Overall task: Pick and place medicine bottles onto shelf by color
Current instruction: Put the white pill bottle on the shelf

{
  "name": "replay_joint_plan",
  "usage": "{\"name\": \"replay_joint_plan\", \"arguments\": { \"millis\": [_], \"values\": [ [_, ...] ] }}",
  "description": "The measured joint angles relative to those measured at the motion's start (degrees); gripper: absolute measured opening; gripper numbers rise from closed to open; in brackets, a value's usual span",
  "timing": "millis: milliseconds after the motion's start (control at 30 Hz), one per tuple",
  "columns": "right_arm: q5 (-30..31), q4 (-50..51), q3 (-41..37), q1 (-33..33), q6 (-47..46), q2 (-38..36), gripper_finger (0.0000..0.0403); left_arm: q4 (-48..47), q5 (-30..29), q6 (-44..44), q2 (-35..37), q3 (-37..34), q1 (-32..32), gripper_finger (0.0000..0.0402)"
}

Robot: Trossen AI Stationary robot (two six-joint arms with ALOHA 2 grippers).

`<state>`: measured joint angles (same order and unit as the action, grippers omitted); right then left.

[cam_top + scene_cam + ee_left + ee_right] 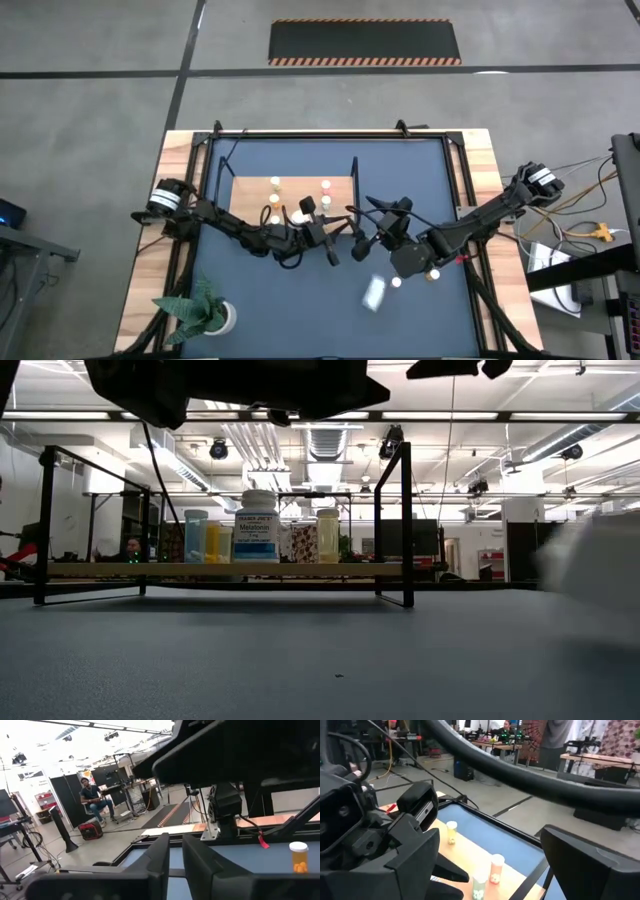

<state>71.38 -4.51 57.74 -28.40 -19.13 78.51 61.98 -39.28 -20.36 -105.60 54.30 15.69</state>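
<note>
Medicine bottles are partly shelved, and you have nothing in either hand. Your left gripper point(174, 846) has its fingers drawn narrow with only a slit between them and no bottle there. It hangs at the shelf's near right corner, pointing across at the other arm. Your right gripper point(490, 837) faces it from just off that same corner, spread wide and empty, pointing nearly level. On the board, the high view gives you roughly six bottles in two rows. From the right wrist you can pick out a white-capped yellow bottle point(451, 832), a white-capped red bottle point(496, 867) and a greenish one point(479, 887). The low view adds a big white labelled bottle point(257, 525) standing upright among them. Whether every row is sorted by colour, I can't tell from here. Out on the dark blue tabletop point(270, 300) there is work left. A white bottle point(373, 292) lies loose in front of the right arm, blurred. Two small bottles point(397, 283) stand near that arm's forearm, one of them the amber pill bottle point(299, 857) your left wrist sees. So I'd call it past halfway, with about three to fetch.
</note>
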Motion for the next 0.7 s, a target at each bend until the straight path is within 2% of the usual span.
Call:
{"name": "replay_joint_plan", "arguments": {
  "millis": [100, 167, 400, 433, 500, 600, 700],
  "values": [
    [-4.22, 2.37, 0.00, -1.30, -0.03, -1.79, 0.0337, -0.01, -0.09, -2.33, 0.00, -0.32, 0.46, 0.0018],
    [-11.20, 5.47, 0.00, -1.93, -0.80, -3.38, 0.0338, -0.21, -0.07, -4.36, 0.05, -0.35, 0.99, 0.0012],
    [-50.70, 20.37, 0.02, -2.89, -4.88, -6.04, 0.0328, -1.18, -0.18, -9.97, 0.87, -0.33, 2.77, 0.0010],
    [-55.40, 21.91, 0.02, -3.38, -7.13, -6.01, 0.0327, -1.48, -0.18, -10.34, 1.14, -0.34, 2.98, 0.0010],
    [-60.51, 23.09, 0.02, -4.44, -14.29, -5.74, 0.0327, -1.72, -0.21, -10.52, 1.71, -0.35, 3.30, 0.0010],
    [-64.08, 25.26, 0.02, -6.67, -27.55, -5.74, 0.0327, -1.47, -0.31, -10.60, 2.81, -0.68, 3.71, 0.0010],
    [-68.23, 26.71, 0.02, -10.30, -45.11, -5.55, 0.0327, -2.04, -0.35, -12.78, 4.13, -1.31, 3.93, 0.0010]
  ]
}}
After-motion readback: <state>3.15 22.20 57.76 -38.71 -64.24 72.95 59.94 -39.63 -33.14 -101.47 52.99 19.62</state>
